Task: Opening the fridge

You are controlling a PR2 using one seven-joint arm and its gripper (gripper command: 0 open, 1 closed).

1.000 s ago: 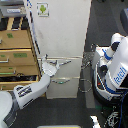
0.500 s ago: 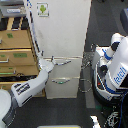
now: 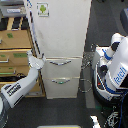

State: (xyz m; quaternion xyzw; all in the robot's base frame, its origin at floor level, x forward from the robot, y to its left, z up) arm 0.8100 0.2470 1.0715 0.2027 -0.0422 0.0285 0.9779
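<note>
White fridge (image 3: 60, 35): it stands upright in the middle of the exterior view, upper door shut, a green-marked sticker (image 3: 43, 9) near its top corner; you have two lower drawers (image 3: 61, 75) below, each with a curved handle
Long vertical handle (image 3: 34, 31): it runs down the door's edge on the exterior view's left, just beside the tan wooden cabinet (image 3: 15, 50)
Gripper (image 3: 40, 62): your arm reaches up from the lower left of the view; its end sits at the fridge's left edge, about level with the seam between door and top drawer, near the foot of the handle
Jaws: too small and blurred to read; you cannot tell whether they are spread or closed on anything
Second robot (image 3: 116, 67): it stands well apart, at the view's right
Risk: I judge your gripper low by the handle; pull from there and the jaws may slip off its end; the cabinet crowds that side, so a wide swing could knock your elbow against it
</note>
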